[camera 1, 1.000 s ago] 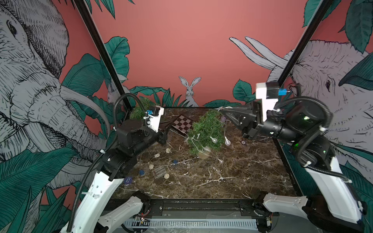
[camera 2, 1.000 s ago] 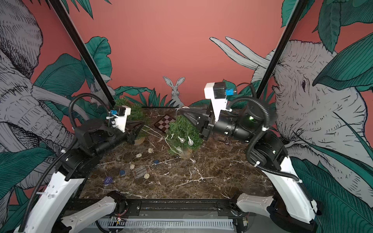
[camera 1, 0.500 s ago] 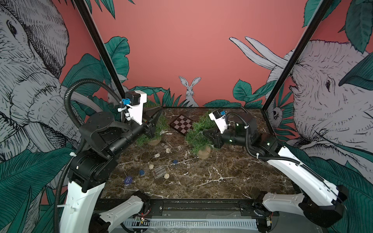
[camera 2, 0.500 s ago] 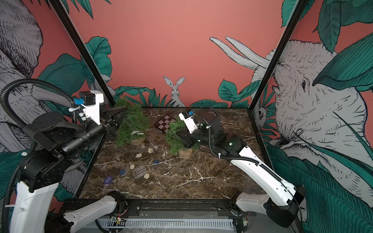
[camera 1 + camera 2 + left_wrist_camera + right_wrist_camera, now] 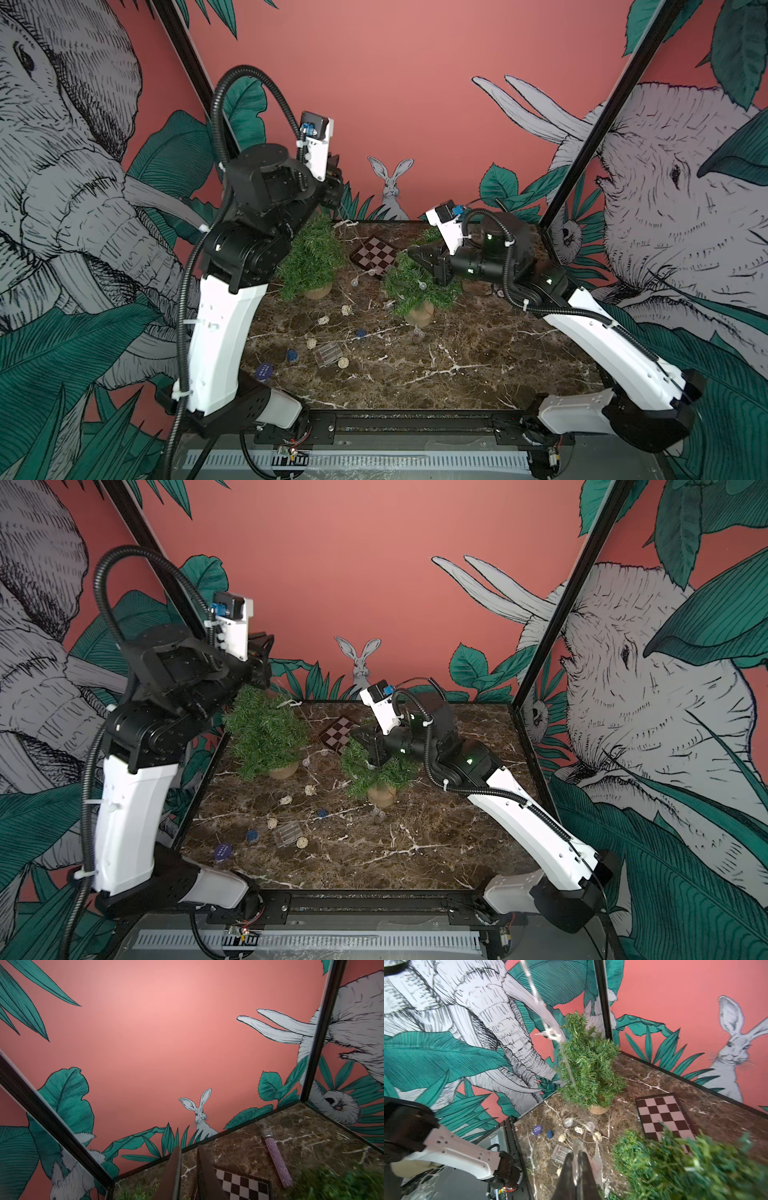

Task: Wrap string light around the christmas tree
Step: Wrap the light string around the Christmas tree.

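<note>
Two small green trees in wooden bases stand on the marble. The left tree (image 5: pixel 311 262) (image 5: pixel 587 1068) is near the back left corner. The centre tree (image 5: pixel 415 286) (image 5: pixel 374 766) carries clear bulbs of the string light (image 5: pixel 422 286). My right gripper (image 5: pixel 411 253) (image 5: pixel 576 1155) hovers at the centre tree's top, shut on a clear piece of the string light. From there the string light (image 5: pixel 566 1059) rises past the left tree towards my raised left gripper (image 5: pixel 336 183) (image 5: pixel 188 1153). Its jaws stand nearly together, with a narrow gap at the tips.
A brown chessboard (image 5: pixel 374 258) lies between the trees at the back, with a purple glitter tube (image 5: pixel 276 1159) beyond it. In front lie a clear plastic box (image 5: pixel 329 353), several small pale balls, blue caps and a purple disc (image 5: pixel 263 371). Walls close three sides.
My left arm has risen from mid-air to high above the left tree. My right gripper has come down from mid-air to the centre tree's top.
</note>
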Controlling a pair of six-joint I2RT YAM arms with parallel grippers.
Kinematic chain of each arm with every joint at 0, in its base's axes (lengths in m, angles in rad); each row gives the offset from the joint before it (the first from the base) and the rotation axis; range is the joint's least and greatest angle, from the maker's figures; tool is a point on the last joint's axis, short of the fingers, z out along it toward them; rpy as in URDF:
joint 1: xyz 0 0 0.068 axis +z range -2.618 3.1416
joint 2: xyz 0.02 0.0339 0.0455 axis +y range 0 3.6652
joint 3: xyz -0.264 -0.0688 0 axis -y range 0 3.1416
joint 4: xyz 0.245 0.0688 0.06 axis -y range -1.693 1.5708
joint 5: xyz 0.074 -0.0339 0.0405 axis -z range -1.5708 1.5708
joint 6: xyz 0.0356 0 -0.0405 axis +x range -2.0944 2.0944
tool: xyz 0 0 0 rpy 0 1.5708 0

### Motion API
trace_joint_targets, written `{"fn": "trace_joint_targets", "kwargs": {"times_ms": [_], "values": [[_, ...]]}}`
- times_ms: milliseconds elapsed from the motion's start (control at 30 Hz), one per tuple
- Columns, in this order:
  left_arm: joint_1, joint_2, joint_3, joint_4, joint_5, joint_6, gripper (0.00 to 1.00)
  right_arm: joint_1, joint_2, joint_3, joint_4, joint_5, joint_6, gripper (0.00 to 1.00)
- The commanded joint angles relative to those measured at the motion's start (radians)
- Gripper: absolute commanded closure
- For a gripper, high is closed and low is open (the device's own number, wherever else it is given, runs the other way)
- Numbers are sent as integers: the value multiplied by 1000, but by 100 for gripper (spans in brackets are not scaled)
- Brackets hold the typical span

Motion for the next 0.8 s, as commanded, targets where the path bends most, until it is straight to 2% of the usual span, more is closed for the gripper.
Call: {"fn": "trace_joint_targets", "kwargs": {"times_ms": [0,133,367,567,767], "values": [[2,30,62,-31,-33,50,100,-1,30,78,109,-181,97,100],[2,3,-50,-2,-13,27,100,3,77,154,142,-227,128,100],[3,-216,-321,18,-77,-23,100,9,206,272,155,-67,72,100],[3,-375,-525,-10,-168,-59,100,16,416,548,102,-115,26,100],[11,-366,-644,39,-144,-67,100,13,574,844,3,-137,-11,100]]}}
